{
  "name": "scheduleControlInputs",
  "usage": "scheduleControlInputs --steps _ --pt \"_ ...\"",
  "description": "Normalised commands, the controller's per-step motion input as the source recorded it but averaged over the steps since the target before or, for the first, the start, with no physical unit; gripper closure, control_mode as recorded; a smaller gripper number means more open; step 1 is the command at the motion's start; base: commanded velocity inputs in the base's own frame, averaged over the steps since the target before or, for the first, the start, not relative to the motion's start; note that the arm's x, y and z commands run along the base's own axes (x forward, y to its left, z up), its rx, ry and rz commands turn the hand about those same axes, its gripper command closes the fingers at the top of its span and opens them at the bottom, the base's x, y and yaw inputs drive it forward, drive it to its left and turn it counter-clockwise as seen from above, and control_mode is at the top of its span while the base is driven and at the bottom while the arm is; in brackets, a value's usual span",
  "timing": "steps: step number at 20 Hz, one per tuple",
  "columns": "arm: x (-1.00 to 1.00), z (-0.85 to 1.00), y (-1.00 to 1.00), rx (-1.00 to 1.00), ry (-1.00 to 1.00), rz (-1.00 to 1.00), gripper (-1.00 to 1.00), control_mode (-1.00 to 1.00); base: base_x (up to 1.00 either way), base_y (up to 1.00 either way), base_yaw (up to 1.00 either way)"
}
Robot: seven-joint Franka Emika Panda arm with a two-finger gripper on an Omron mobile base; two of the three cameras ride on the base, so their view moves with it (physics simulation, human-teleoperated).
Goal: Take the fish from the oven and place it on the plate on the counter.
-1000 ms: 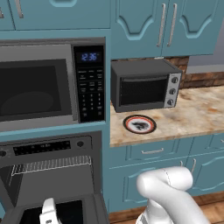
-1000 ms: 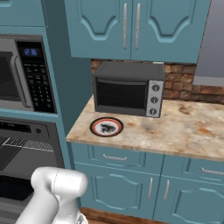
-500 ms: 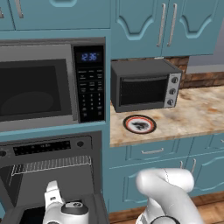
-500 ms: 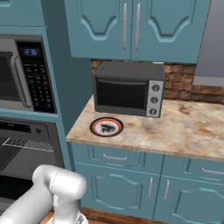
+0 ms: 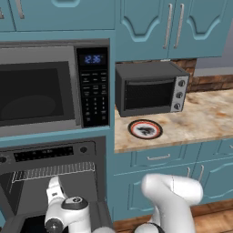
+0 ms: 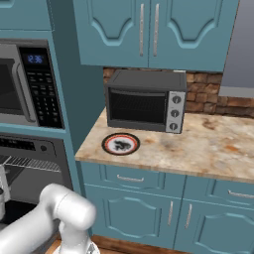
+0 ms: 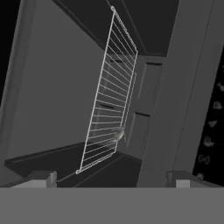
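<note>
Two fingertips sit wide apart, nothing between them, as my gripper (image 7: 111,177) faces the open oven (image 5: 54,154); small grey lump on the wire rack (image 7: 109,94) (probably the fish (image 7: 118,134)); plate (image 5: 145,129) waits on the counter (image 5: 205,113).

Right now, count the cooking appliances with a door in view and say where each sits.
3: the microwave built in above the oven, whose door hangs open below; the toaster oven on the counter. Others may be out of frame.
</note>
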Motion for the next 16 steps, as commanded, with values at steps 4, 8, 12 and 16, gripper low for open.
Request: scheduleControlInputs --steps 4,8,12,16 --pt "0.46 -0.20 0.00 -0.15 -0.02 0.01 -1.00 -1.00 0.00 0.00 0.00" --pt "0.13 -0.26 0.00 -0.24 0.04 0.11 -1.00 -1.00 0.00 0.00 0.00" --pt "0.26 -0.19 -0.03 -0.27 0.00 0.17 -1.00 -1.00 0.00 0.00 0.00" --pt "0.30 -0.20 -0.11 -0.21 -0.09 0.16 -1.00 -1.00 0.00 0.00 0.00"
